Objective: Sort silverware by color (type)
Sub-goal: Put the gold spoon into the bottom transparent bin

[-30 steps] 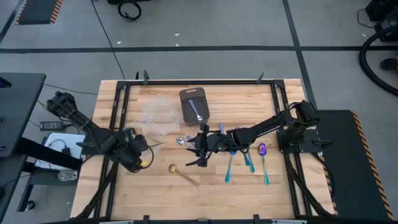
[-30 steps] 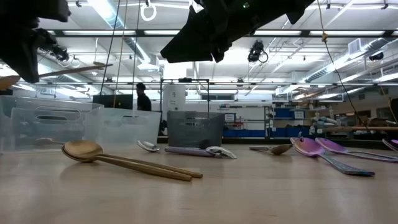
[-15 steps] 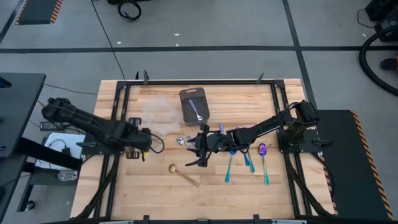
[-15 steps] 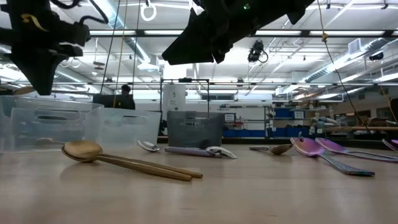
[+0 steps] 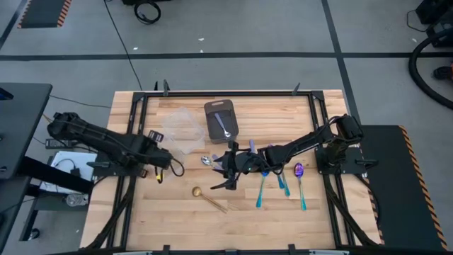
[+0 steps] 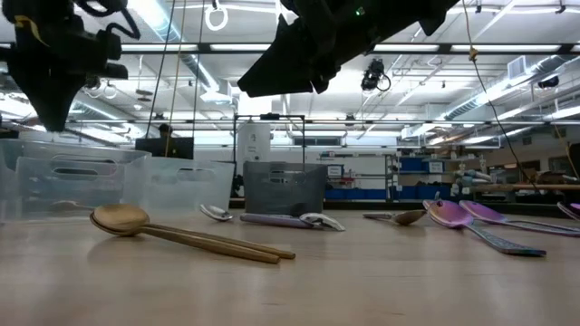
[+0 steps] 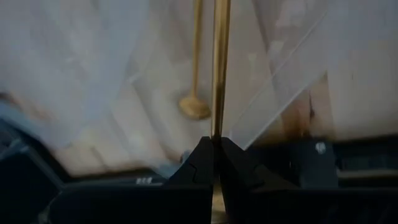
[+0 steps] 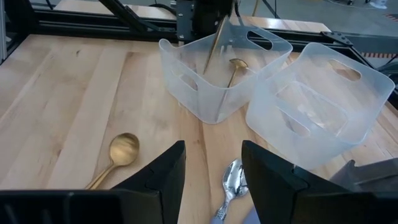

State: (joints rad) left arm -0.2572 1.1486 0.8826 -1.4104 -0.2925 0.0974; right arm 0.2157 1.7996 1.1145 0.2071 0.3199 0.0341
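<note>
My left gripper (image 5: 163, 166) is at the left side of the table, shut on a gold spoon (image 8: 214, 46) that slants down into a clear tub (image 8: 217, 74). A second gold spoon (image 7: 194, 102) lies inside that tub. My right gripper (image 5: 228, 172) hovers open above the table's middle. Below its fingers (image 8: 163, 177) a silver spoon (image 8: 231, 180) lies on the wood. Another gold spoon (image 5: 209, 198) lies flat near the table's near edge. Teal-handled purple spoons (image 5: 282, 180) lie to the right. One silver spoon (image 5: 224, 127) rests in the dark tray (image 5: 219, 113). My left gripper pinches the gold spoon's thin handle (image 7: 217, 127) between its two fingertips. The spoon runs straight on from the fingers and slants downward into the tub. It is lifted clear of the table. Whether its lower end touches the tub's floor cannot be told.
A second clear tub (image 8: 317, 102) stands against the first one, toward the far edge. More silver spoons (image 6: 272, 217) lie in front of the tray. Bare wood (image 5: 170, 219) spreads along the near edge. A black frame borders the table, and a person stands far off in the room.
My left gripper has moved from the near left of the table toward the far edge, up to the clear tub. It has turned, so the gold spoon it holds went from about level to slanting down into the tub. It has stayed shut on the spoon.
</note>
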